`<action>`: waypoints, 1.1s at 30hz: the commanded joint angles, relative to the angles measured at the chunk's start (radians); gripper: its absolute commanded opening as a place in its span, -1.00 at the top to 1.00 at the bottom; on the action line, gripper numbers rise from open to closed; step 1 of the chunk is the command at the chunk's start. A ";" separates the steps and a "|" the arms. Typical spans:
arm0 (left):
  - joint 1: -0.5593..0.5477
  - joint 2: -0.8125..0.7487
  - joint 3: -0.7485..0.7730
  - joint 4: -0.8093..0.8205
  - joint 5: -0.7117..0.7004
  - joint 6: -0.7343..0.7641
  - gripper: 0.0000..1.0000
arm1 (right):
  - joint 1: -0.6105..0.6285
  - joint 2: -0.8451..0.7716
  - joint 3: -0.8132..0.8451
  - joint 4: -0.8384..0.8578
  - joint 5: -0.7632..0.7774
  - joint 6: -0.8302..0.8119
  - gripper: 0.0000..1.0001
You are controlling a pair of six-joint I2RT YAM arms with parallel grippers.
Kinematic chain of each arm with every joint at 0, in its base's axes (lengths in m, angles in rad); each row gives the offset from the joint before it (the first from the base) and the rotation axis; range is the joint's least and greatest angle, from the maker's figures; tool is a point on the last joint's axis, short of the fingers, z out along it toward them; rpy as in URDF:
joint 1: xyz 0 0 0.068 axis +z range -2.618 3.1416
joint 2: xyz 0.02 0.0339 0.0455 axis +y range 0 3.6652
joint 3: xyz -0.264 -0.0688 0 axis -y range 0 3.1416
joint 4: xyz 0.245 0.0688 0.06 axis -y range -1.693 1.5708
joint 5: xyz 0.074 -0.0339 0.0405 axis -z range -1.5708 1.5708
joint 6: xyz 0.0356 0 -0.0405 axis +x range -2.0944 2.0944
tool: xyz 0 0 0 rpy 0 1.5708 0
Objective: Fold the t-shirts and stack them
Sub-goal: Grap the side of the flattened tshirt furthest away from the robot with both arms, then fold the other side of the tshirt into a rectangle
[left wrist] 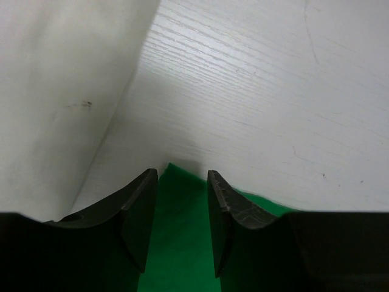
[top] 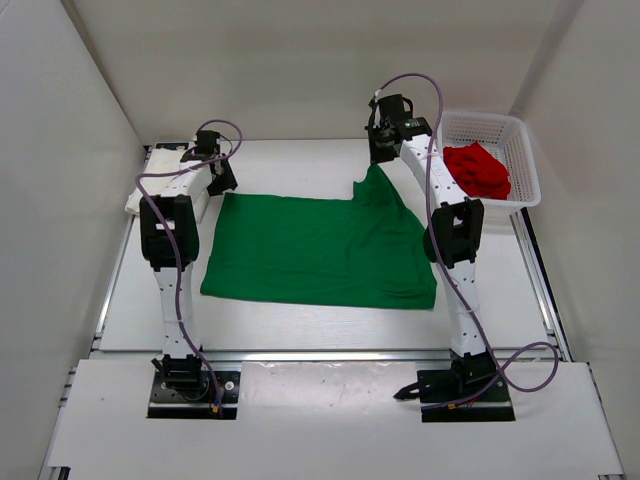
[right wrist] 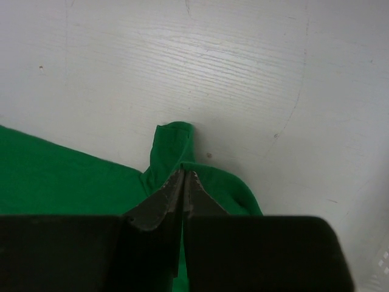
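Green t-shirt (top: 310, 250) lies spread flat on the surface (top: 300, 325), except its far right corner, which is tented up off it. Right end effector (right wrist: 184, 173) is clamped on that corner, jaws together, cloth bunched around the tips. Left end effector (left wrist: 182, 176) sits over the shirt's far left corner with jaws apart. The green corner shows between them and nothing is gripped. White t-shirt (top: 148, 200) sits folded just left of the green one's far left corner, partly hidden by the left arm. Red t-shirt (top: 478, 170) is crumpled in the basket (top: 527, 135), right of the raised corner.

Likely failure points:
- One corner is up and the other is loose. If the right side pulls toward the near hem before the left closes, the fold goes diagonal and the shirt skews or drags.
- Left jaws are at the very tip of the corner, so the thin bite may slip or close on nothing.
- Right grip looks like a small pinch, and tension along the far edge could pull it free.
- Left arm is close to the white shirt, and a swing could knock it unfolded.
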 commanded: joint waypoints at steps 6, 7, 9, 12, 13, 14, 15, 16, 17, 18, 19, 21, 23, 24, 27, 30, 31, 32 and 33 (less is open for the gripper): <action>-0.007 -0.005 0.041 -0.038 -0.026 0.015 0.03 | 0.001 -0.047 0.014 0.010 -0.022 -0.001 1.00; -0.016 0.006 0.049 -0.044 -0.028 0.018 0.05 | 0.001 -0.042 0.017 0.011 -0.026 -0.003 0.99; -0.015 0.021 0.063 -0.051 -0.029 0.018 0.09 | -0.001 -0.056 0.016 0.004 -0.026 0.000 1.00; -0.016 0.023 0.058 -0.042 -0.029 0.013 0.14 | -0.001 -0.056 0.019 0.010 -0.032 -0.004 1.00; -0.013 0.021 0.057 -0.041 -0.028 0.009 0.16 | -0.003 -0.060 0.020 0.007 -0.034 -0.003 1.00; -0.011 0.024 0.058 -0.039 -0.020 0.009 0.19 | 0.005 -0.062 0.016 0.004 -0.031 -0.006 1.00; -0.010 0.020 0.058 -0.045 -0.022 0.010 0.23 | 0.004 -0.060 0.019 0.005 -0.028 -0.001 1.00; -0.011 0.024 0.063 -0.044 -0.028 0.006 0.26 | 0.007 -0.066 0.011 0.007 -0.022 -0.009 1.00; -0.011 0.029 0.066 -0.050 -0.031 0.001 0.38 | 0.007 -0.067 0.019 -0.003 -0.028 0.000 1.00; -0.011 0.030 0.067 -0.050 -0.029 0.002 0.47 | 0.008 -0.067 0.019 0.002 -0.028 -0.009 0.99; -0.011 0.027 0.064 -0.051 -0.020 0.002 0.53 | 0.008 -0.074 0.019 0.004 -0.026 -0.014 1.00; -0.016 0.021 0.066 -0.056 -0.045 0.002 0.77 | 0.014 -0.077 0.014 -0.012 -0.015 -0.011 1.00; -0.012 0.009 0.057 -0.045 -0.045 0.009 0.87 | 0.008 -0.086 0.014 -0.016 -0.006 -0.007 1.00; -0.019 -0.006 0.052 -0.041 -0.058 0.006 0.93 | 0.004 -0.085 0.008 -0.026 0.003 0.002 1.00; -0.030 -0.061 -0.003 0.007 -0.068 0.009 1.00 | -0.033 -0.122 -0.021 -0.068 -0.060 0.063 1.00; -0.047 -0.127 -0.080 0.066 -0.077 0.010 1.00 | -0.071 -0.168 -0.077 -0.116 -0.106 0.111 1.00; -0.051 -0.143 -0.098 0.080 -0.085 0.015 1.00 | -0.065 -0.201 -0.135 -0.116 -0.101 0.114 1.00; -0.059 -0.158 -0.112 0.081 -0.079 0.016 1.00 | -0.055 -0.253 -0.186 -0.084 -0.083 0.111 1.00; -0.064 -0.173 -0.117 0.087 -0.082 0.018 1.00 | -0.050 -0.296 -0.297 -0.031 -0.080 0.120 1.00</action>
